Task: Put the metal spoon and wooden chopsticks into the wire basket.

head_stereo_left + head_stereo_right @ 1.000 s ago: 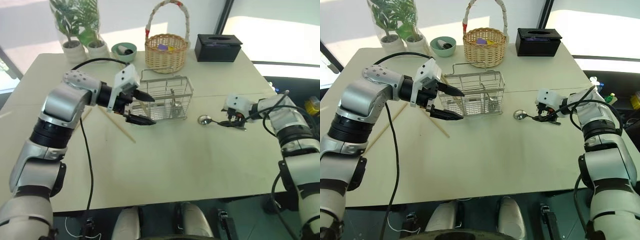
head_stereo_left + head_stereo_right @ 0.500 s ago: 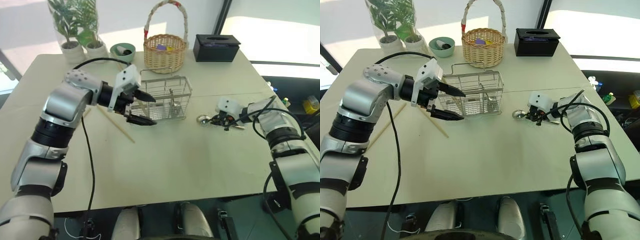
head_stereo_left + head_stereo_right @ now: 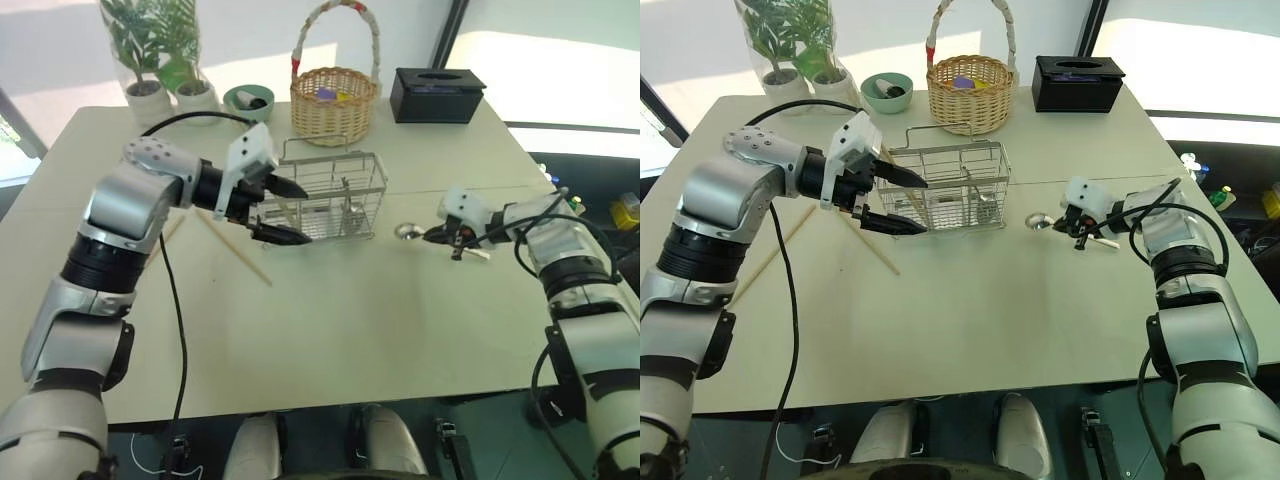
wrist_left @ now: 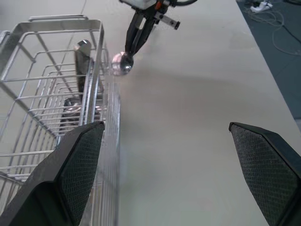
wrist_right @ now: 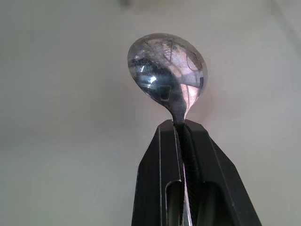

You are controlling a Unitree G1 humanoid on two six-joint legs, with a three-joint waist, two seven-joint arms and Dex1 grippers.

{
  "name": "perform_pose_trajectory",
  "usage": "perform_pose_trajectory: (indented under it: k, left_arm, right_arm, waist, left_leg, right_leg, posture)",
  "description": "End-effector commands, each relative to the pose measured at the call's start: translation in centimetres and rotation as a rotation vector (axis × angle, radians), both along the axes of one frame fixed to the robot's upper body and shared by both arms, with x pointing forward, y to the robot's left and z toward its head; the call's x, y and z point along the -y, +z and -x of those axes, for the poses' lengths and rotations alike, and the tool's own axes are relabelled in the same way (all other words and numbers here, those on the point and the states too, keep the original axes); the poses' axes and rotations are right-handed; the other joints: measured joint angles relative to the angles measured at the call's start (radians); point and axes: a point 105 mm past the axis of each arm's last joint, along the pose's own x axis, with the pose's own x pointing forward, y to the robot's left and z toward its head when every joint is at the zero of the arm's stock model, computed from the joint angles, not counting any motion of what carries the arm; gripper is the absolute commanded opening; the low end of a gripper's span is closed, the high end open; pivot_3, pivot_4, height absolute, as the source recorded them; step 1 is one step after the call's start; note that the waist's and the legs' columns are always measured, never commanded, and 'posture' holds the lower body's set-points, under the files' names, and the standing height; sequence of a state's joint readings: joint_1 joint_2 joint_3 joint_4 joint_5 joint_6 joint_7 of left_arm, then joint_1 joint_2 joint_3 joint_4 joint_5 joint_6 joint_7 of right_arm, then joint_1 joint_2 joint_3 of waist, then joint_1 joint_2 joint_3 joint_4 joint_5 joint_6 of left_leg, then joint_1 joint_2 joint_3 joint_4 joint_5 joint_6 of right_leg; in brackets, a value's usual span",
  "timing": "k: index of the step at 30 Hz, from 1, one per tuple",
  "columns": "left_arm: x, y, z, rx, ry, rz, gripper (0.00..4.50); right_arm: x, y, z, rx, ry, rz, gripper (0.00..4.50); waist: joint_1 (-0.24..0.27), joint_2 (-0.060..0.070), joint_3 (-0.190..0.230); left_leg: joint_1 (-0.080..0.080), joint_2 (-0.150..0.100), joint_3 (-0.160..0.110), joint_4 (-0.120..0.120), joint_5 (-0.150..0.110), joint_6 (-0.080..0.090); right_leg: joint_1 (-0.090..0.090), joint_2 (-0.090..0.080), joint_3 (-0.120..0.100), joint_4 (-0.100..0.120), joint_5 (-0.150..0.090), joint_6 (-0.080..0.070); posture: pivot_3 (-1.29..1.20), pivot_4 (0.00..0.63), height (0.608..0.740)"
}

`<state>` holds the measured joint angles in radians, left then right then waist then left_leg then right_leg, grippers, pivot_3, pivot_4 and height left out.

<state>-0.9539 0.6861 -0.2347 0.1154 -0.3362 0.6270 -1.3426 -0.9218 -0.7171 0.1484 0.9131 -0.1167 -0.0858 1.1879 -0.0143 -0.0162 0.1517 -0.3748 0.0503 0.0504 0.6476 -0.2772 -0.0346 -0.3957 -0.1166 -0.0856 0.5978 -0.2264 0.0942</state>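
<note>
The metal spoon (image 5: 167, 70) is held by its handle in my right gripper (image 5: 178, 125), which is shut on it, with the round bowl sticking out past the fingertips. Its bowl (image 3: 408, 231) hangs just over the table, right of the wire basket (image 3: 330, 195). My left gripper (image 3: 295, 213) stands open at the basket's left front corner, one finger (image 4: 80, 165) above the wire wall. Two wooden chopsticks lie on the table left of the basket: one (image 3: 875, 252) slants toward the front, the other (image 3: 770, 258) runs partly under my left arm.
A metal utensil (image 4: 82, 61) stands inside the wire basket. Along the table's far edge are a wicker basket (image 3: 333, 100), a black tissue box (image 3: 436, 95), a small green bowl (image 3: 247, 102) and potted plants (image 3: 160, 60).
My right gripper has shut on the spoon's handle and raised it slightly off the table, shifting a little left. The left arm has stayed put.
</note>
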Motion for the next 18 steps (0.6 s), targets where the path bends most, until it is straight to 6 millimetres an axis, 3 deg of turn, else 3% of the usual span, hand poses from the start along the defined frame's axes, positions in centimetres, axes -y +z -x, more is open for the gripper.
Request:
perform_pose_trajectory:
  k: [1, 8, 11, 13, 15, 18]
  left_arm:
    - [-0.7, 2.4, -0.2, 0.078, 0.024, 0.044, 4.50]
    - [-0.8, 2.7, -0.6, 0.091, 0.040, 0.060, 4.50]
    - [-0.8, 3.0, -0.9, 0.100, 0.053, 0.075, 4.50]
    - [-0.9, 3.1, -1.0, 0.103, 0.059, 0.081, 4.50]
    - [-1.0, 3.2, -1.0, 0.106, 0.065, 0.088, 4.50]
    - [-1.3, 3.6, -1.0, 0.116, 0.079, 0.104, 4.50]
  right_arm:
    - [0.5, 4.9, 0.2, 0.132, -0.002, -0.090, 0.06]
    - [1.3, 5.8, 1.4, 0.158, -0.016, -0.071, 0.06]
    - [1.2, 7.7, 1.8, 0.209, -0.020, -0.113, 0.06]
    - [0.8, 9.5, 1.6, 0.252, -0.032, -0.178, 0.06]
    - [-1.3, 13.5, 1.3, 0.339, -0.031, -0.346, 0.06]
    - [-4.9, 18.0, 1.3, 0.400, -0.001, -0.556, 0.06]
  waist:
    - [0.002, 0.000, 0.000]
    - [0.002, 0.000, 0.000]
    - [0.002, 0.000, 0.000]
    - [0.000, 0.000, 0.000]
    - [-0.003, 0.000, 0.000]
    - [-0.007, 0.001, 0.001]
  left_leg:
    - [0.000, 0.000, 0.000, 0.000, 0.000, 0.000]
    - [0.000, 0.000, 0.000, 0.000, 0.000, 0.000]
    - [0.000, 0.000, 0.000, 0.000, 0.000, 0.000]
    - [0.000, 0.000, 0.000, 0.000, 0.000, 0.000]
    - [0.000, 0.000, 0.000, 0.000, 0.000, 0.000]
    - [0.000, 0.001, 0.000, 0.000, 0.000, 0.000]
  right_leg:
    - [0.000, 0.000, 0.000, 0.000, 0.000, 0.000]
    - [0.001, 0.000, 0.000, 0.000, 0.000, 0.000]
    - [0.000, 0.000, 0.000, 0.000, 0.000, 0.000]
    - [0.000, 0.000, 0.000, 0.000, 0.000, 0.000]
    - [0.000, 0.000, 0.000, 0.000, 0.000, 0.000]
    - [-0.002, 0.000, 0.000, 0.001, 0.000, 0.000]
  posture:
    - [0.00, 0.150, 0.717]
    - [0.00, 0.150, 0.717]
    - [0.00, 0.150, 0.717]
    - [0.00, 0.150, 0.717]
    - [0.00, 0.150, 0.717]
    - [0.00, 0.150, 0.717]
